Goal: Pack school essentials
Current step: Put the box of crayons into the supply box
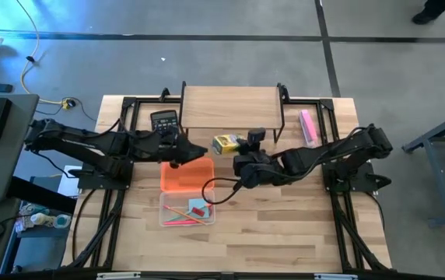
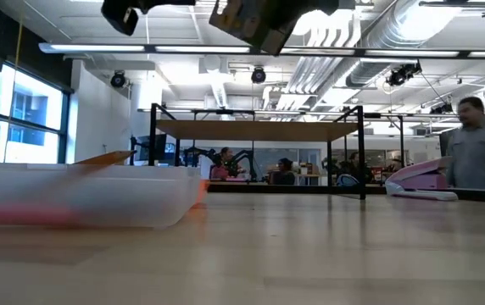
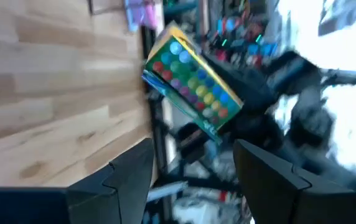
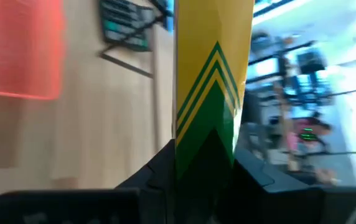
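The small yellow-green crayon box (image 1: 225,144) hangs in the air over the table's middle, shut in my right gripper (image 1: 238,148); the low view shows the box (image 2: 251,21) high above the tabletop. My left gripper (image 1: 194,149) is open just left of it, over the far edge of the orange lid (image 1: 186,174), touching nothing. Its wrist view shows the box's crayon picture (image 3: 192,81) beyond the open fingers (image 3: 193,165). The clear tray (image 1: 168,204) lies on the table and holds thin pencils (image 1: 180,216), a light-blue notepad (image 1: 197,206) and a red piece. My right gripper (image 4: 204,158) pinches the crayon box between its two fingers at one end (image 4: 206,134), one finger on each broad face. The box reaches away along the fingers. It is lifted clear of the table, and the fingers come roughly level from the table's right side.
A black calculator (image 1: 164,120) lies left of the wooden riser (image 1: 230,106) at the far edge. A flat pink bar (image 1: 308,126) lies right of the riser. A black cable loops by the tray's right side (image 1: 216,190). Bare wood stretches toward the near edge.
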Robot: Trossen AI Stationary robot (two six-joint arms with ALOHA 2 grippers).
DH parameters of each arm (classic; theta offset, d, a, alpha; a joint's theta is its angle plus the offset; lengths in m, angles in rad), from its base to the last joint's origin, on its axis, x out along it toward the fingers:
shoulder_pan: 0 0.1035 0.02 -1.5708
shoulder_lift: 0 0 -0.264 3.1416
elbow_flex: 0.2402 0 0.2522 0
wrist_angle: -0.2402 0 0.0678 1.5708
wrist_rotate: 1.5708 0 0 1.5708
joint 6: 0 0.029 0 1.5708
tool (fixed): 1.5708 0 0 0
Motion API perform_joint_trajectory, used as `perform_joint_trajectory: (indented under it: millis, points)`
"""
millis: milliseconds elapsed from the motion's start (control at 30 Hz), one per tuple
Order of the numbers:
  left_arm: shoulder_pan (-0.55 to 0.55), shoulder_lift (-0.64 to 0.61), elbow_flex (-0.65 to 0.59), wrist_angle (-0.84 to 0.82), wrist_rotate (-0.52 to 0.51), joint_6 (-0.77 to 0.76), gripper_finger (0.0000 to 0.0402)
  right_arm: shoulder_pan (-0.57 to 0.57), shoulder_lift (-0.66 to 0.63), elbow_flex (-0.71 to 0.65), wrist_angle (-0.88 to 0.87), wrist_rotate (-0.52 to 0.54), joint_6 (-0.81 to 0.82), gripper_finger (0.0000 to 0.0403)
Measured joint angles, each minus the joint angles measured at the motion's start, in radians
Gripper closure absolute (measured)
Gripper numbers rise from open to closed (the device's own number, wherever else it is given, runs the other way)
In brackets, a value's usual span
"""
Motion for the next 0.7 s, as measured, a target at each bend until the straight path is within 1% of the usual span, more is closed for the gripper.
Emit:
perform_joint_trajectory:
  millis: [100,233,300,367,533,700]
  points:
    - [0.009,0.011,0.000,0.011,-0.033,-0.013,0.0190,0.008,0.003,0.004,0.003,0.077,-0.025,0.0315]
    - [0.022,0.028,0.001,0.075,-0.058,-0.061,0.0190,0.012,0.004,0.004,0.034,0.130,-0.064,0.0315]
    - [0.031,0.042,-0.002,0.110,-0.068,-0.066,0.0190,0.012,0.004,0.005,0.066,0.140,-0.126,0.0315]
    - [0.038,0.064,0.002,0.204,-0.071,-0.065,0.0190,0.011,0.004,0.005,0.100,0.147,-0.193,0.0315]
    - [0.056,0.114,0.001,0.333,-0.058,-0.064,0.0190,0.004,0.004,0.005,0.187,0.214,-0.362,0.0315]
    - [0.075,0.141,0.001,0.367,-0.054,-0.068,0.0190,0.005,0.003,0.005,0.227,0.248,-0.477,0.0315]
